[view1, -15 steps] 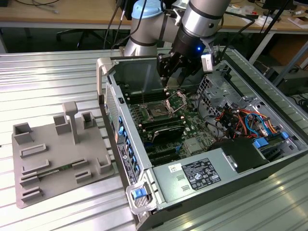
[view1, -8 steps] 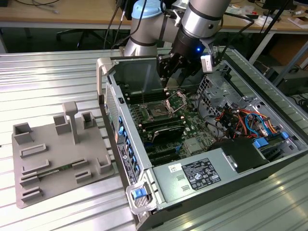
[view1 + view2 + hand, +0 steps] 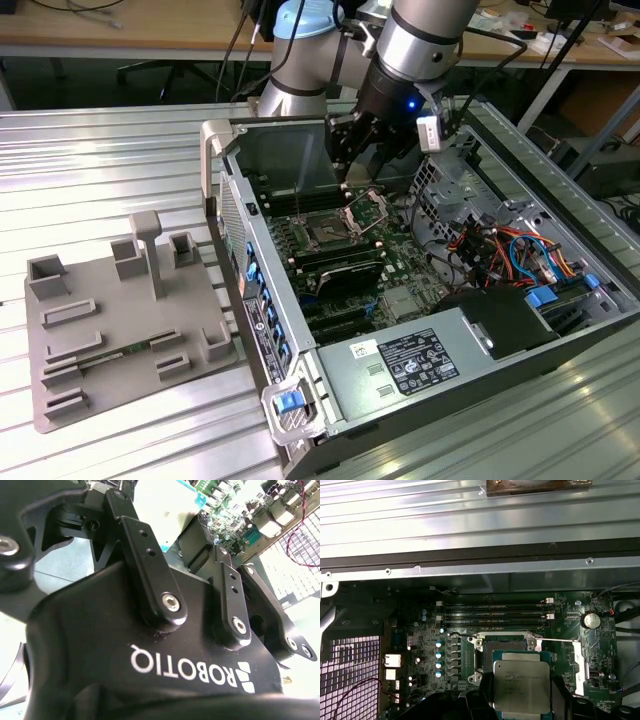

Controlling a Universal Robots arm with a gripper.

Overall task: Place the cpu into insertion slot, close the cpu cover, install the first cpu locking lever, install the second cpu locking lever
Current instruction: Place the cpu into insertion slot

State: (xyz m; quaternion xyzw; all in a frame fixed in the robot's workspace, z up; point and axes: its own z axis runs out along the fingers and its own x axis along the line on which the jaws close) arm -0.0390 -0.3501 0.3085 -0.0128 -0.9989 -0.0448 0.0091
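Note:
The cpu (image 3: 522, 680), a flat silver-grey square chip on a green base, hangs between two black fingers (image 3: 484, 696) of my gripper (image 3: 522, 692), which is shut on it. It sits just above and in front of the open insertion slot (image 3: 502, 642) on the green motherboard. The cpu cover (image 3: 580, 665), a thin silvery frame, stands swung open at one side of the slot, and a thin wire lever (image 3: 555, 640) runs along the slot's edge. In the exterior view my gripper (image 3: 345, 172) hovers inside the case over the slot (image 3: 325, 233), next to the raised cover (image 3: 368, 207).
The open computer case (image 3: 232, 215) lies on a ribbed metal table. Memory slots (image 3: 495, 611) run behind the socket. Cables (image 3: 500, 245) and a power supply (image 3: 400, 362) fill the exterior view's right. A grey fixture plate (image 3: 115, 325) sits at the exterior view's left.

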